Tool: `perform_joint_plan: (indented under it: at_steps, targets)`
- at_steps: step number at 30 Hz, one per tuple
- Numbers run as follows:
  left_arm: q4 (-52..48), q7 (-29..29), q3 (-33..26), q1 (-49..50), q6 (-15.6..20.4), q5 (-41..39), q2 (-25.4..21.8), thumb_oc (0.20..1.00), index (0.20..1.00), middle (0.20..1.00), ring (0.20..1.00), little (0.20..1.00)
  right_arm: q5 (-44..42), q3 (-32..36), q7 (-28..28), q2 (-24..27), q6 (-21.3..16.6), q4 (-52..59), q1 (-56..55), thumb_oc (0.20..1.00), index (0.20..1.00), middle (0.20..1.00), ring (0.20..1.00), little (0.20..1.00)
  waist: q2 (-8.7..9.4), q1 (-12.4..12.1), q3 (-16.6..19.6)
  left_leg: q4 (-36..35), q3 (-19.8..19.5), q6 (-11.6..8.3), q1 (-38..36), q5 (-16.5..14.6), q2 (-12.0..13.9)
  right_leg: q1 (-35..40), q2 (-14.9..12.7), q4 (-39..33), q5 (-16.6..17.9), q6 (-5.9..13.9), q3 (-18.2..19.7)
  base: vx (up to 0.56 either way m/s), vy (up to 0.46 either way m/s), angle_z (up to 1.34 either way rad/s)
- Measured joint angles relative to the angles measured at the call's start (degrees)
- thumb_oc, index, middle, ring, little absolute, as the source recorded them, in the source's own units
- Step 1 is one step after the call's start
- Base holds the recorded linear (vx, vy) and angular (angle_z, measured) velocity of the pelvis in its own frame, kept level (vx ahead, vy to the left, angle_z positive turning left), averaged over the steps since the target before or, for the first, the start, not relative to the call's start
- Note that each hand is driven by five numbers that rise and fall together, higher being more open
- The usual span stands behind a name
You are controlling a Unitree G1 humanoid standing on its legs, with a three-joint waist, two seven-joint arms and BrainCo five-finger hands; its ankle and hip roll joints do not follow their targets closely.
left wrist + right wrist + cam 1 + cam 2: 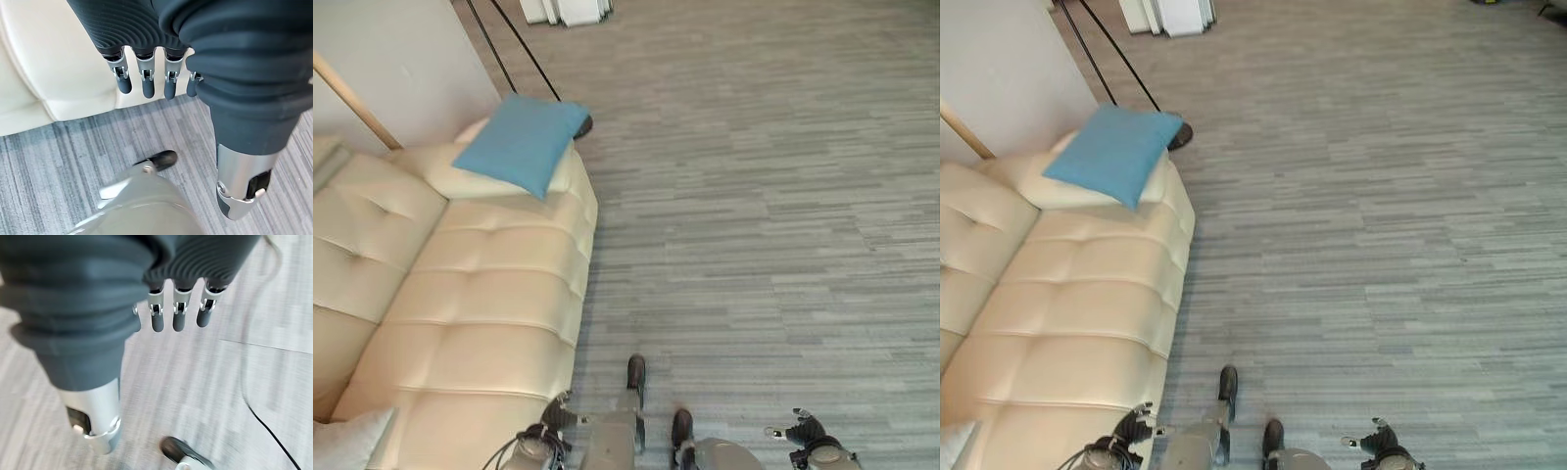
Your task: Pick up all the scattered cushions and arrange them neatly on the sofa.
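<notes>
My left hand (146, 78) hangs beside the seat edge of the cream tufted leather sofa (480, 323), fingers straight and relaxed, holding nothing. My right hand (178, 313) hangs over the grey striped carpet floor (754, 196), fingers likewise loose and empty. A pale grey cushion (347, 441) shows at the sofa's near end. At the far end, a square blue fabric cushion (522, 142) rests on the sofa's padded armrest (445, 174), overlapping its edge.

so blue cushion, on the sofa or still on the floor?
On the sofa. The blue cushion lies flat on a cream cushion at the far end of the sofa, one corner overhanging the edge.
</notes>
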State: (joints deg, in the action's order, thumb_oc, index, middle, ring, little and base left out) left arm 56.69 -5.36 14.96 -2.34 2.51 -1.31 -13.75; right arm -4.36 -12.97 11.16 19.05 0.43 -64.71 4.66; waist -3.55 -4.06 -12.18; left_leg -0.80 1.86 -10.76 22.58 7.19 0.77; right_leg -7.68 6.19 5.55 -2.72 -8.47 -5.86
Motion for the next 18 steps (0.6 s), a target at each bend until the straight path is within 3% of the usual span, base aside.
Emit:
perform_joint_plan:
  at_steps: [1, 2, 3, 4, 5, 7, 9, 10, 11, 12, 13, 14, 15, 16, 18]
  targets:
    - [0.31, -0.17, -0.2, 0.88, 0.11, -0.04, 0.83, 1.0, 1.0, 1.0, 1.0, 1.0, 0.01, 0.21, 0.01, 0.56, 0.34, -0.88, 0.4, 1.0, 1.0, 1.0, 1.0, 1.0, -1.92, -0.77, 0.0, -2.53, -0.25, 0.4, -2.0, 0.26, 1.97, 1.14, 1.91, 1.46, -2.14, 1.4, 1.7, 0.32, 0.099, -0.9]
    - [-0.47, -0.25, -0.53, 1.58, 0.31, -0.03, 0.32, 1.0, 1.0, 1.0, 1.0, 1.0, 0.06, 0.04, -0.03, 0.41, 0.31, -0.45, 0.63, 1.0, 1.0, 1.0, 1.0, 1.0, -1.3, -1.15, 0.01, -2.52, 0.01, 0.41, -2.98, 0.35, 1.89, 1.11, 1.27, 1.55, -0.31, 0.58, 1.53, 0.46, 0.153, -1.01]
    - [0.19, -0.36, -1.86, 2.26, 0.13, -0.05, 1.13, 1.0, 1.0, 1.0, 1.0, 1.0, 1.07, 0.02, -0.05, 0.64, 0.0, -0.2, 0.7, 1.0, 1.0, 1.0, 1.0, 1.0, -2.42, -0.73, -0.37, -0.89, 0.27, 1.97, -3.73, 0.1, 3.04, 2.83, 2.24, 1.18, 0.74, -0.55, 0.93, 0.28, 0.097, -0.56]
    - [0.22, -0.35, -1.77, 2.32, 0.06, -0.06, 1.18, 1.0, 1.0, 1.0, 1.0, 1.0, 1.09, 0.05, -0.04, 0.65, -0.04, 0.17, 0.53, 1.0, 1.0, 1.0, 1.0, 1.0, -2.79, -0.51, 0.19, 0.75, 0.56, 2.19, -3.53, 0.27, 2.84, 3.17, 2.29, 0.79, 0.55, -0.7, 1.01, 0.57, 0.197, -0.35]
    - [0.24, -0.36, -1.75, 2.08, 0.19, -0.06, 1.09, 1.0, 1.0, 1.0, 1.0, 1.0, 1.24, -0.05, -0.18, 0.46, 0.03, 0.1, 0.26, 1.0, 1.0, 1.0, 1.0, 1.0, -2.32, -0.55, 0.97, 2.72, 0.95, 2.38, -3.48, 0.39, 1.85, 3.48, 1.62, 0.58, 0.08, -0.6, 1.48, 0.58, 0.177, -0.08]
    - [0.55, -0.4, -2.14, 1.58, 0.3, -0.06, 0.74, 1.0, 1.0, 1.0, 1.0, 1.0, 1.67, -0.02, -0.67, -0.21, 0.09, -0.1, -0.17, 1.0, 1.0, 1.0, 1.0, 1.0, -0.38, -0.54, 2.56, 4.96, 2.49, 5.31, -4.32, -0.47, -0.07, 3.18, -0.28, 0.42, -1.37, 1.02, 2.0, 0.49, 0.12, 0.03]
    - [0.61, -0.4, -2.07, 1.52, 0.12, -0.06, 0.52, 1.0, 1.0, 1.0, 1.0, 1.0, 2.02, 0.01, -1.01, -0.53, 0.09, -0.45, -0.37, 1.0, 1.0, 1.0, 1.0, 1.0, 1.38, -0.55, 2.73, 5.13, 2.53, 9.21, -6.89, -1.07, -2.28, 3.3, -1.65, 2.78, -2.68, 4.96, 2.53, 0.12, 0.033, 0.09]
    - [-0.39, -0.48, -1.74, 3.31, 0.22, -0.06, 0.52, 1.0, 1.0, 1.0, 1.0, 1.0, 2.06, 0.07, -1.38, -0.48, 0.09, -0.52, -0.78, 1.0, 1.0, 1.0, 1.0, 1.0, 1.04, -0.85, 4.41, 0.71, 2.18, 11.42, -9.61, 1.53, -2.85, 2.67, -1.96, 5.53, -4.49, 7.34, 2.56, 0.15, 0.06, 0.01]
    - [-0.3, -0.45, -1.54, 3.29, 0.18, -0.06, 0.69, 1.0, 1.0, 1.0, 1.0, 1.0, 2.05, 0.1, -1.42, -0.31, 0.06, -0.62, -0.83, 1.0, 1.0, 1.0, 1.0, 1.0, 1.64, -0.5, 4.42, 0.46, 1.77, 11.95, -10.37, 1.27, -3.31, 2.23, -1.79, 7.06, -5.74, 8.28, 2.58, 0.32, 0.138, -0.22]
    - [-0.84, -0.48, -1.44, 4.05, -0.01, -0.07, 0.64, 1.0, 1.0, 1.0, 1.0, 1.0, 2.05, 0.16, -1.64, -0.32, 0.02, -0.91, -0.1, 1.0, 1.0, 1.0, 1.0, 1.0, 0.35, -0.76, 4.49, -0.22, 2.63, 13.05, -12.31, 2.41, -1.56, -0.96, -1.2, 16.32, -9.12, 12.7, 2.63, 0.34, 0.16, -0.07]
    - [-0.4, -0.5, -1.45, 3.26, -0.58, -0.07, 0.33, 1.0, 1.0, 1.0, 1.0, 1.0, 2.0, 0.15, -1.7, -0.6, -0.17, -0.72, 0.59, 1.0, 1.0, 1.0, 1.0, 1.0, 1.41, 0.21, 3.59, 1.06, 2.11, 15.49, -12.35, 1.0, -2.79, -5.52, -2.79, 27.08, -9.27, 13.08, 2.24, 0.37, 0.166, 0.13]
    - [-0.59, -0.59, -1.35, 3.28, -0.6, -0.06, -0.06, 1.0, 1.0, 1.0, 1.0, 1.0, 1.98, 0.27, -1.77, -1.14, 0.04, -0.19, 0.66, 1.0, 1.0, 1.0, 1.0, 1.0, 2.1, 0.61, 3.36, 1.46, 1.41, 15.7, -13.03, 0.2, -3.32, -9.06, -4.33, 36.6, -8.56, 13.72, 2.16, 0.3, 0.098, 0.45]
    - [-0.74, -0.79, -1.43, 3.25, -0.56, -0.07, -0.15, 1.0, 1.0, 1.0, 1.0, 1.0, 1.95, 0.26, -1.78, -1.32, 0.05, -0.07, 0.6, 1.0, 1.0, 1.0, 1.0, 1.0, 2.36, 0.62, 3.43, 1.51, 1.01, 16.11, -13.79, -0.26, -3.85, -10.36, -5.56, 39.89, -9.6, 13.68, 1.93, 0.33, 0.036, 0.28]
    - [-2.04, -1.16, -1.15, 2.92, -0.73, -0.12, -0.25, 1.0, 1.0, 1.0, 1.0, 1.0, 1.91, 0.78, -1.73, -1.44, -0.13, 0.02, -0.11, 1.0, 1.0, 1.0, 1.0, 1.0, 2.29, 1.37, 3.35, 1.45, 0.06, 17.19, -14.84, -1.7, -4.4, -12.56, -8.94, 43.05, -10.34, 13.03, 0.55, 0.22, -0.001, 0.17]
    - [-2.64, -1.46, -1.36, 1.78, -0.64, -0.38, -0.74, 1.0, 1.0, 1.0, 1.0, 1.0, 1.75, 0.73, -1.7, -1.78, -0.23, 0.64, 0.02, 1.0, 1.0, 1.0, 1.0, 1.0, 1.38, 2.54, 2.62, 1.11, -1.49, 17.26, -15.64, -2.17, -4.18, -12.77, -13.45, 35.78, -10.92, 13.76, -1.67, 0.27, -0.073, 0.26]
